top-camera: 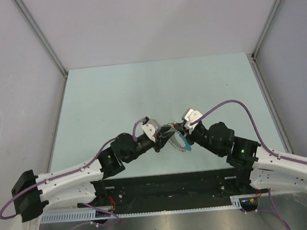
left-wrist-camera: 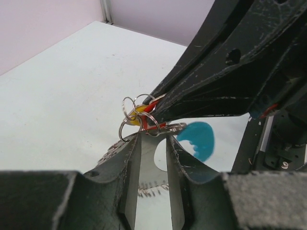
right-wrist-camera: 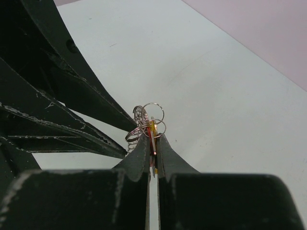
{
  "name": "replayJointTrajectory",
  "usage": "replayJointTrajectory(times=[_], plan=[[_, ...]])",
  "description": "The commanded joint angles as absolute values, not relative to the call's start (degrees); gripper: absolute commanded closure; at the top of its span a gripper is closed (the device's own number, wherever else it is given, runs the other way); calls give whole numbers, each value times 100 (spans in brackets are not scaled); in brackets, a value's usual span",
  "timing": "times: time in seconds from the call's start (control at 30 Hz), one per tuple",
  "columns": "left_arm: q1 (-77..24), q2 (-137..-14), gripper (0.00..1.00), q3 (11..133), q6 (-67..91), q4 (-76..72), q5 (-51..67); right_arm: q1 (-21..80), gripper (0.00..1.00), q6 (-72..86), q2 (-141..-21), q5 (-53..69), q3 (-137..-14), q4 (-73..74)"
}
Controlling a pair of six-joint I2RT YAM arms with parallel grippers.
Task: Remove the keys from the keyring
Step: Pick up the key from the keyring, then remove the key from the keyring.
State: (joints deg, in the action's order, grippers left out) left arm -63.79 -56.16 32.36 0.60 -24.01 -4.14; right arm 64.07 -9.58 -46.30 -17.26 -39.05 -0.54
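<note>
Both grippers meet above the near middle of the table. My right gripper (right-wrist-camera: 153, 137) is shut on the flat keys (right-wrist-camera: 153, 128), which have red and yellow heads and are seen edge-on between its tips. In the left wrist view its black fingers (left-wrist-camera: 201, 91) come in from the upper right, pinching the red key (left-wrist-camera: 152, 103). My left gripper (left-wrist-camera: 152, 135) is closing on the keyring's silvery coil (left-wrist-camera: 175, 127), its tips still apart, with the blue arc (left-wrist-camera: 199, 139) hanging to the right. Small split rings (left-wrist-camera: 128, 108) cluster between the two grippers. From above, the blue arc (top-camera: 184, 142) shows under the grippers.
The pale green table (top-camera: 156, 88) lies below, with grey walls on three sides and metal posts at the back corners (top-camera: 39, 33). A black rail (top-camera: 165, 184) runs along the near edge between the arm bases.
</note>
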Motion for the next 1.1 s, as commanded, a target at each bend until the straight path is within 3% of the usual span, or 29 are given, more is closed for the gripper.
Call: replayJointTrajectory(times=[0.0, 0.57, 0.7, 0.73, 0.87, 1.0, 1.07], plan=[[-6425, -5695, 69, 3533, 114, -2804, -852, 6469, 100, -844, -4641, -1811, -4236, -369], [-6425, -5775, 76, 3586, 9, -2830, -914, 6627, 100, -844, -4614, -1907, -4236, -316], [-6425, -5704, 99, 3507, -149, -2795, -730, 6627, 100, -853, -4597, -1863, -4236, -299], [-6425, -5652, 100, 3481, -158, -2795, -695, 6627, 100, -844, -4588, -1855, -4236, -273], [-6407, -5441, 100, 3218, -316, -2979, -415, 6618, 84, -756, -4492, -1767, -4236, -115], [-6031, -5318, 100, 3225, -115, -2953, 613, 6627, 64, -615, -4281, -1512, -4219, 263], [-5924, -5309, 100, 3269, -79, -2866, 939, 6618, 60, -554, -4079, -1285, -4201, 456]])
